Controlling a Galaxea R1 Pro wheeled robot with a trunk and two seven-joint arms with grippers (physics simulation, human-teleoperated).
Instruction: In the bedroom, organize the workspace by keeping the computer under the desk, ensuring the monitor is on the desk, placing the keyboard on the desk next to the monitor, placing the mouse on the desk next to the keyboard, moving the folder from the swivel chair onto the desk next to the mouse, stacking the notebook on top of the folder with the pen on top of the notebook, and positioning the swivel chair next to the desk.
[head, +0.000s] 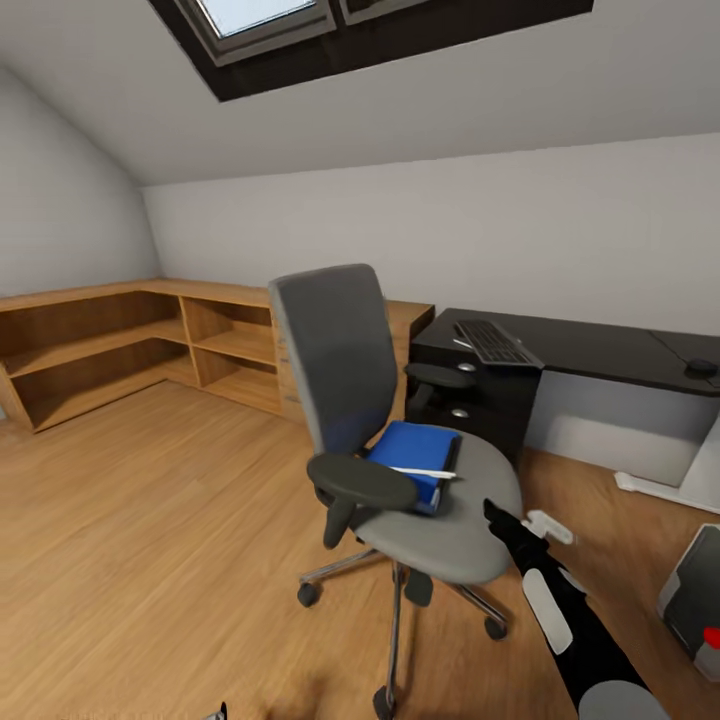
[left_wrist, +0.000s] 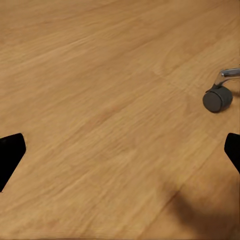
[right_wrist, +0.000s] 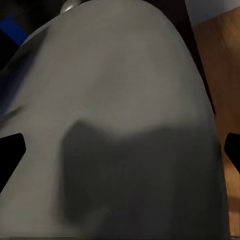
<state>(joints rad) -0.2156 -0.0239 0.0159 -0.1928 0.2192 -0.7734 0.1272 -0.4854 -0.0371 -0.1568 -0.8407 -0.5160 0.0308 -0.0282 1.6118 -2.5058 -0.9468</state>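
Observation:
The grey swivel chair (head: 335, 350) stands on the wood floor in front of the black desk (head: 600, 345). A blue flat stack (head: 415, 452) lies on its seat with a white pen (head: 425, 471) across it; I cannot tell folder from notebook. On the desk's left end rests the black keyboard (head: 492, 343), and the mouse (head: 702, 367) sits far right. My right gripper (head: 497, 515) hangs open just beside the seat's front edge, the grey seat (right_wrist: 120, 110) close before it. Low over bare floor, my left gripper (left_wrist: 120, 155) is open near a chair caster (left_wrist: 217, 98).
Wooden corner shelving (head: 120, 345) runs along the left and back walls. A black drawer unit (head: 485, 400) stands under the desk's left end. On the floor at right are a white flat object (head: 690, 470) and a grey box with a red mark (head: 695, 595).

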